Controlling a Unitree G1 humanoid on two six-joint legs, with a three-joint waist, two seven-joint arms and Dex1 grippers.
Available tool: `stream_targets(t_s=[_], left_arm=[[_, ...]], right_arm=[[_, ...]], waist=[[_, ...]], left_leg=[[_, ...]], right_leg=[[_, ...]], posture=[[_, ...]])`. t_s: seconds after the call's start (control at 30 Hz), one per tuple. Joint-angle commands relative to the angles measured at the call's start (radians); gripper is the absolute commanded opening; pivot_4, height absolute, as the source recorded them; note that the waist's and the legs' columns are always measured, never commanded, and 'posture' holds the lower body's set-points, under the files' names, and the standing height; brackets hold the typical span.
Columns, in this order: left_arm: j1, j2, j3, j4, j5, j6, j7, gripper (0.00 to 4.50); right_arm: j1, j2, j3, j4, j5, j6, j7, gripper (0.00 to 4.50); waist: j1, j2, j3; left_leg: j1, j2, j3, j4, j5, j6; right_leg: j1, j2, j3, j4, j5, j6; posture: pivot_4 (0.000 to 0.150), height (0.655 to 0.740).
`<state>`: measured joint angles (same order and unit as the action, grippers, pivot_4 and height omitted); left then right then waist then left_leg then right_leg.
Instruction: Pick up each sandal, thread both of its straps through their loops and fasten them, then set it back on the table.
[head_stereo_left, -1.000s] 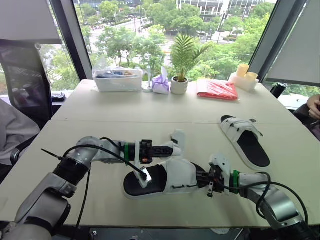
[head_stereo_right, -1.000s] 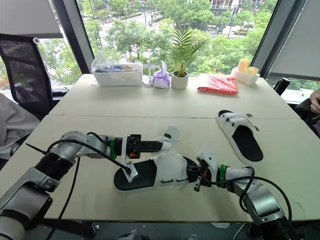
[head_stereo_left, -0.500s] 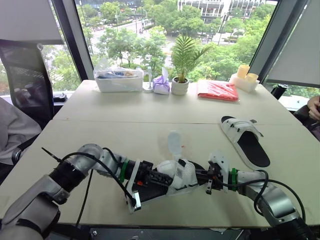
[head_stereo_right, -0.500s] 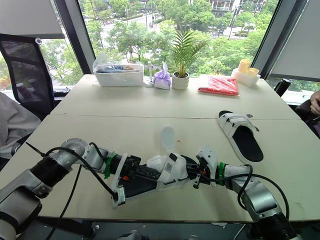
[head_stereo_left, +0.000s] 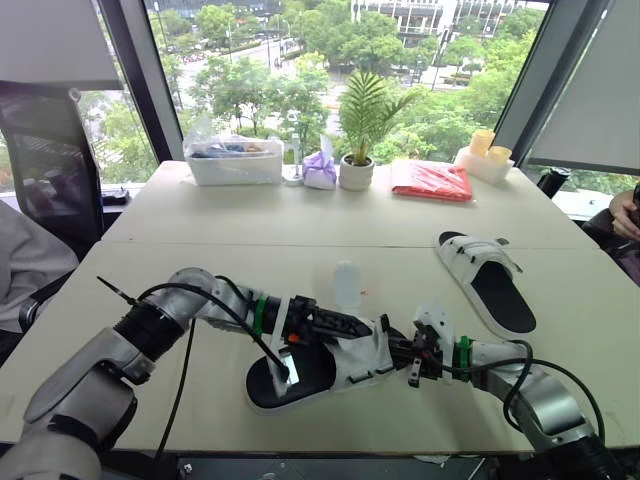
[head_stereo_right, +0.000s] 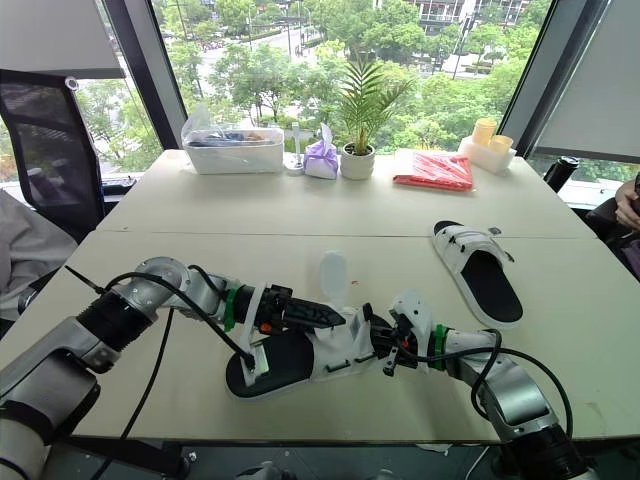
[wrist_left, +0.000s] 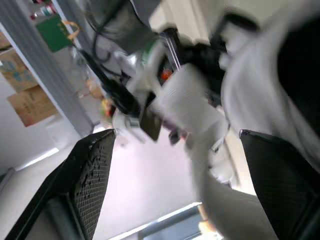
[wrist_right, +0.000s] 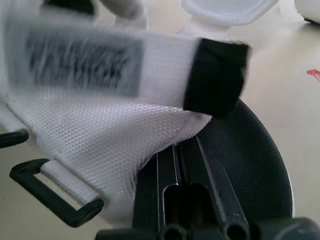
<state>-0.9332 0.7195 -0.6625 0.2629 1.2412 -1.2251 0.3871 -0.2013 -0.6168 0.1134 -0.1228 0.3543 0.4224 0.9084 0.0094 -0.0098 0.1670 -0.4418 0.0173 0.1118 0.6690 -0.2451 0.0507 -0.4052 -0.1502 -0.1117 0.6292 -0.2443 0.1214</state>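
A white sandal with a black sole (head_stereo_left: 300, 372) lies near the table's front edge, one strap (head_stereo_left: 346, 285) standing up loose. My left gripper (head_stereo_left: 350, 324) is open just above its upper. In the left wrist view the fingers (wrist_left: 92, 170) stand wide apart, with a white strap (wrist_left: 187, 102) between them. My right gripper (head_stereo_left: 392, 348) is shut with its tips under the sandal's white mesh upper (wrist_right: 100, 135), beside a black loop (wrist_right: 55, 192). A strap with a black tip (wrist_right: 215, 80) crosses in front of it. The second sandal (head_stereo_left: 490, 275) lies flat at the right.
Along the far edge stand a plastic box (head_stereo_left: 235, 160), a purple pouch (head_stereo_left: 320, 168), a potted plant (head_stereo_left: 357, 165), a red packet (head_stereo_left: 432, 180) and yellow cups (head_stereo_left: 485, 150). A black chair (head_stereo_left: 50, 150) is at the left. A person's hand (head_stereo_left: 628, 212) shows at the right edge.
My left gripper has opened and moved a little at about the same height over the sandal. The sandal has shifted and its strap stands free. The right gripper stays shut.
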Motion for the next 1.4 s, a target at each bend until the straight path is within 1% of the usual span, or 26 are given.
stream_targets(t_s=[0.03, 0.07, 0.1, 0.2, 0.27, 0.33, 0.37, 0.43, 0.47, 0.5, 0.53, 0.57, 0.6, 0.63, 0.67, 0.73, 0.83, 0.87, 0.93, 1.07, 1.13, 1.2, 1.23, 1.33, 1.4], left_arm=[[-0.003, 0.048, -0.011, 0.083, -0.288, -0.066, -0.171, 3.83], [-0.006, 0.057, -0.007, 0.09, -0.338, -0.068, -0.208, 3.83], [-0.009, 0.07, -0.008, 0.095, -0.418, -0.062, -0.256, 3.83], [-0.004, 0.114, -0.002, 0.083, -0.601, -0.025, -0.4, 3.83], [0.009, 0.145, -0.003, 0.08, -0.722, 0.033, -0.516, 3.83], [0.028, 0.164, -0.008, 0.088, -0.897, 0.136, -0.663, 3.83], [0.052, 0.168, -0.003, 0.07, -1.049, 0.251, -0.777, 3.83], [0.09, 0.169, 0.021, 0.024, -1.262, 0.435, -0.951, 3.83], [0.117, 0.179, 0.054, -0.07, -1.483, 0.686, -1.061, 3.83], [0.131, 0.215, 0.074, -0.169, -1.678, 0.923, -1.179, 3.83], [0.141, 0.253, 0.094, -0.257, -1.839, 1.12, -1.286, 3.83], [0.149, 0.296, 0.114, -0.331, -1.958, 1.279, -1.38, 3.83], [0.158, 0.344, 0.129, -0.385, -2.032, 1.387, -1.465, 3.83], [0.172, 0.384, 0.149, -0.423, -2.077, 1.468, -1.538, 3.83], [0.183, 0.408, 0.167, -0.447, -2.095, 1.527, -1.589, 3.83], [0.203, 0.421, 0.199, -0.466, -2.088, 1.593, -1.655, 3.83], [0.224, 0.396, 0.253, -0.479, -2.081, 1.674, -1.693, 3.83], [0.221, 0.379, 0.278, -0.467, -2.106, 1.725, -1.691, 3.83], [0.202, 0.323, 0.327, -0.415, -2.118, 1.795, -1.657, 3.83], [0.107, 0.168, 0.407, -0.207, -2.044, 1.847, -1.561, 3.83], [0.051, 0.103, 0.447, -0.109, -2.048, 1.914, -1.524, 3.83], [0.012, 0.039, 0.474, -0.018, -2.041, 1.958, -1.509, 4.4], [0.008, 0.016, 0.475, 0.004, -2.032, 1.973, -1.517, 4.47], [-0.005, -0.053, 0.477, 0.073, -1.991, 2.018, -1.497, 4.47], [-0.012, -0.088, 0.484, 0.116, -1.986, 2.058, -1.518, 4.47]], right_arm=[[0.012, 0.001, 0.017, 0.055, -0.051, 0.015, -0.031, 0.0], [0.012, 0.002, 0.016, 0.057, -0.052, 0.014, -0.031, 0.0], [0.011, 0.003, 0.017, 0.061, -0.054, 0.012, -0.031, 0.0], [0.006, 0.008, 0.019, 0.07, -0.058, 0.007, -0.03, 0.0], [0.002, 0.011, 0.021, 0.075, -0.061, 0.003, -0.029, 0.0], [0.0, 0.012, 0.021, 0.079, -0.064, 0.0, -0.026, 0.0], [-0.001, 0.012, 0.022, 0.079, -0.065, -0.001, -0.026, 0.0], [-0.001, 0.012, 0.024, 0.081, -0.067, -0.003, -0.025, 0.0], [0.0, 0.013, 0.026, 0.081, -0.068, -0.005, -0.026, 0.0], [0.001, 0.014, 0.029, 0.081, -0.069, -0.005, -0.025, 0.0], [0.001, 0.014, 0.03, 0.08, -0.068, -0.005, -0.023, 0.0], [0.001, 0.014, 0.031, 0.079, -0.067, -0.006, -0.022, 0.0], [0.0, 0.014, 0.032, 0.08, -0.067, -0.006, -0.022, 0.0], [-0.002, 0.014, 0.034, 0.083, -0.068, -0.007, -0.021, 0.0], [-0.005, 0.014, 0.035, 0.087, -0.069, -0.009, -0.02, 0.0], [-0.012, 0.013, 0.036, 0.094, -0.07, -0.011, -0.018, 0.0], [-0.021, 0.012, 0.036, 0.103, -0.071, -0.014, -0.015, 0.0], [-0.024, 0.011, 0.037, 0.106, -0.072, -0.015, -0.014, 0.0], [-0.027, 0.011, 0.039, 0.11, -0.073, -0.017, -0.013, 0.0], [-0.028, 0.011, 0.044, 0.114, -0.076, -0.02, -0.011, 0.0], [-0.032, 0.013, 0.047, 0.117, -0.077, -0.02, -0.012, 0.0], [-0.038, 0.017, 0.052, 0.121, -0.077, -0.019, -0.013, 0.0], [-0.041, 0.017, 0.056, 0.122, -0.078, -0.021, -0.011, 0.0], [-0.051, 0.019, 0.061, 0.129, -0.08, -0.024, -0.011, 0.0], [-0.057, 0.021, 0.063, 0.133, -0.081, -0.025, -0.012, 0.0]], waist=[[0.0, 0.0, 0.0], [0.001, 0.0, 0.0], [0.001, 0.0, 0.0], [0.001, 0.0, 0.0], [-0.001, 0.0, 0.0], [-0.002, 0.0, 0.0], [-0.002, 0.0, 0.0], [-0.003, 0.0, 0.0], [-0.004, 0.0, 0.0], [-0.005, 0.0, 0.0], [-0.008, -0.001, 0.0], [-0.012, -0.001, 0.0], [-0.018, -0.001, 0.0], [-0.022, -0.001, 0.0], [-0.023, 0.0, 0.0], [-0.021, 0.0, 0.0], [-0.018, 0.0, 0.0], [-0.018, 0.0, 0.0], [-0.017, 0.0, 0.0], [-0.018, -0.001, 0.0], [-0.019, -0.001, 0.0], [-0.021, -0.001, 0.0], [-0.021, -0.001, 0.0], [-0.022, -0.001, 0.0], [-0.022, -0.001, 0.0]], left_leg=[[0.0, 0.0, 0.0, 0.0, 0.0, 0.0], [0.0, 0.0, 0.0, 0.0, 0.0, 0.0], [0.0, 0.0, 0.0, 0.0, 0.0, 0.0], [0.0, 0.0, 0.0, 0.001, 0.0, 0.0], [0.0, 0.0, 0.0, 0.001, 0.0, -0.001], [0.0, 0.0, 0.0, 0.001, 0.001, -0.001], [0.001, 0.0, 0.0, 0.001, 0.001, -0.001], [0.001, 0.0, 0.0, 0.001, 0.001, -0.001], [0.001, 0.0, 0.0, 0.001, 0.001, -0.001], [0.001, 0.0, -0.001, 0.001, 0.001, -0.002], [0.001, 0.0, -0.001, 0.001, 0.001, -0.002], [0.0, 0.001, -0.002, 0.001, 0.001, -0.002], [0.0, 0.001, -0.002, 0.001, 0.002, -0.003], [0.0, 0.0, -0.003, 0.001, 0.002, -0.003], [0.0, 0.0, -0.003, 0.001, 0.002, -0.003], [0.002, -0.001, -0.003, 0.0, 0.002, -0.003], [0.006, -0.001, -0.003, 0.0, 0.002, -0.004], [0.006, -0.001, -0.003, 0.0, 0.002, -0.005], [0.006, -0.001, -0.004, 0.0, 0.001, -0.006], [0.006, -0.001, -0.004, 0.0, 0.003, -0.004], [0.006, -0.001, -0.004, 0.0, 0.003, -0.004], [0.006, -0.001, -0.004, 0.0, 0.003, -0.004], [0.006, -0.001, -0.004, 0.0, 0.003, -0.005], [0.007, -0.001, -0.003, -0.001, 0.005, -0.007], [0.007, -0.001, -0.004, -0.001, 0.005, -0.008]], right_leg=[[0.0, 0.0, 0.0, 0.0, 0.0, 0.0], [0.0, 0.0, 0.0, 0.0, 0.0, 0.0], [0.0, 0.0, 0.0, 0.0, 0.0, 0.0], [0.0, 0.0, 0.0, 0.0, 0.0, 0.0], [0.0, 0.0, 0.0, 0.0, 0.0, 0.0], [0.0, 0.0, 0.0, 0.001, 0.0, 0.0], [0.001, 0.0, 0.0, 0.001, 0.0, 0.0], [0.001, 0.0, 0.0, 0.001, 0.0, 0.0], [0.001, 0.0, 0.0, 0.001, 0.0, 0.0], [0.001, 0.0, 0.0, 0.001, 0.0, 0.0], [0.001, 0.0, 0.0, 0.001, 0.0, 0.0], [0.001, 0.001, 0.0, 0.001, 0.0, 0.0], [0.001, 0.001, 0.0, 0.001, 0.0, 0.0], [0.001, 0.001, 0.0, 0.001, -0.001, 0.0], [0.002, 0.001, 0.0, 0.001, -0.001, 0.0], [0.003, 0.001, 0.0, 0.0, -0.001, 0.001], [0.004, 0.002, 0.0, -0.001, -0.003, -0.003], [0.004, 0.002, 0.0, -0.001, -0.004, -0.004], [0.004, 0.001, 0.0, -0.002, -0.004, -0.004], [0.004, 0.002, 0.0, -0.001, -0.004, -0.004], [0.008, 0.002, 0.0, 0.0, -0.002, -0.001], [0.009, 0.002, 0.0, 0.0, -0.002, -0.001], [0.009, 0.002, 0.0, 0.0, -0.002, -0.001], [0.009, 0.002, 0.0, 0.0, -0.002, 0.0], [0.009, 0.002, 0.0, 0.0, -0.002, 0.0]], posture=[[0.15, 0.74], [0.15, 0.74], [0.15, 0.74], [0.15, 0.74], [0.15, 0.74], [0.15, 0.74], [0.15, 0.74], [0.15, 0.74], [0.15, 0.74], [0.15, 0.74], [0.15, 0.74], [0.15, 0.74], [0.15, 0.74], [0.15, 0.74], [0.15, 0.74], [0.15, 0.74], [0.15, 0.74], [0.15, 0.74], [0.15, 0.74], [0.15, 0.74], [0.15, 0.74], [0.15, 0.74], [0.15, 0.74], [0.15, 0.74], [0.15, 0.74]])
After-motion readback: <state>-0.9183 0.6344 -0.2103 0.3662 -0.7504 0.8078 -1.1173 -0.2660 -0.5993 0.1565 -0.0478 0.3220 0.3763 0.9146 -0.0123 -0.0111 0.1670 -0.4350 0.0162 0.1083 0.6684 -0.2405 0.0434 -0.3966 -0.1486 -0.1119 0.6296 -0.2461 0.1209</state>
